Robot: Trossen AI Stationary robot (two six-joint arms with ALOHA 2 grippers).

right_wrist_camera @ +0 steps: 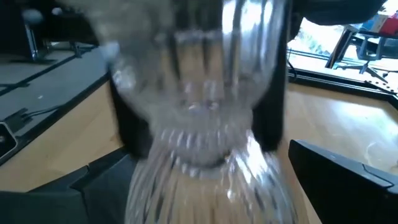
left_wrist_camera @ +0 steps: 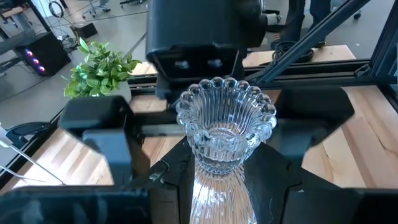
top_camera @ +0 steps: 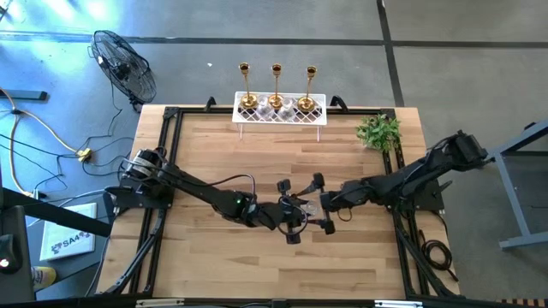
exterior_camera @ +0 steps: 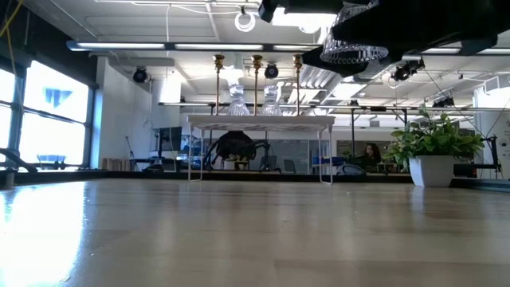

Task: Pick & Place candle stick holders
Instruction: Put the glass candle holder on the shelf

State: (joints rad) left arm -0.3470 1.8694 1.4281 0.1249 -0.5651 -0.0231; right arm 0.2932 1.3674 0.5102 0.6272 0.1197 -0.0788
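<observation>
A clear ribbed glass candle stick holder (left_wrist_camera: 224,124) with a beaded cup is held up over the table's middle, between my two grippers (top_camera: 300,210). My left gripper (top_camera: 287,216) is shut on it. My right gripper (top_camera: 315,205) is open, its fingers (left_wrist_camera: 102,134) standing wide on either side of the cup without touching it. In the low view the cup (exterior_camera: 355,48) shows high above the tabletop. Three gold holders (top_camera: 276,81) and two other glass ones (exterior_camera: 237,100) stand on the white lattice rack (top_camera: 280,121) at the far edge. My left gripper pinches the glass holder's ribbed lower body (left_wrist_camera: 214,186), below the cup, between its two fingers (left_wrist_camera: 283,180). The holder is upright, its cup facing up. It is lifted clear of the table.
A small green plant (top_camera: 379,131) in a white pot stands at the table's far right corner. The rack stands on thin legs (exterior_camera: 327,155) at the middle of the far edge. A black frame (top_camera: 171,154) runs along the table's sides. Bare wood lies near the front edge.
</observation>
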